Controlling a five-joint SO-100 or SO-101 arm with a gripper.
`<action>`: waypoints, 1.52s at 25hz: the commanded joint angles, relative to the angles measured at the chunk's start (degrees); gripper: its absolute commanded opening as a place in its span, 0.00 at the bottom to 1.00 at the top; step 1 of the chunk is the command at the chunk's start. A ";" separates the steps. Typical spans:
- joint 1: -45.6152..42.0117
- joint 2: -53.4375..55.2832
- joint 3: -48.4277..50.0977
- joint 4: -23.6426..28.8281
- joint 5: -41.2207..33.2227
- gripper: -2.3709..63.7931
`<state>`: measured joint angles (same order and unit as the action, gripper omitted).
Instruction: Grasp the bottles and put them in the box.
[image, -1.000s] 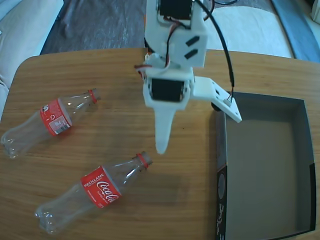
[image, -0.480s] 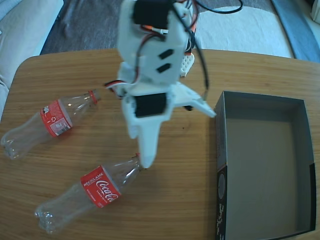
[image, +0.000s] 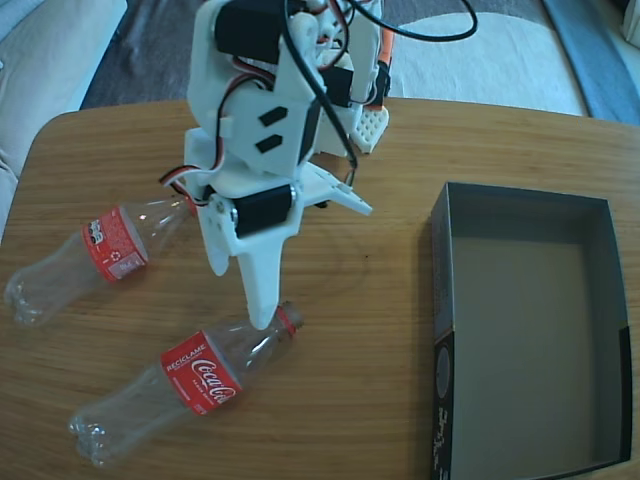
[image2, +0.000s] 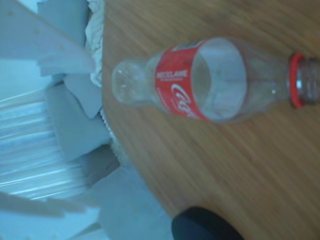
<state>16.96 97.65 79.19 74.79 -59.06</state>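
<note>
In the fixed view the white two-finger gripper (image: 290, 268) is hanging spread open and empty. Its long finger tip is sitting over the neck of the nearer clear plastic red-labelled bottle (image: 190, 378), which is lying diagonally on the wooden table (image: 350, 380). The second clear red-labelled bottle (image: 95, 255) is lying to its left. The dark grey cardboard box (image: 440, 300) is holding 0 bottles.

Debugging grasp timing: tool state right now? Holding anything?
Tool: open, holding nothing. Its long white finger points down at the neck of the nearer bottle, which lies on the table, ungrasped.
</note>
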 joint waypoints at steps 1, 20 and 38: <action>0.00 0.44 0.09 0.18 -0.35 0.50; -0.53 -12.74 2.11 0.00 -0.09 0.82; -1.76 -29.09 -1.49 -0.70 0.35 0.82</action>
<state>15.29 68.29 80.95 74.09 -59.41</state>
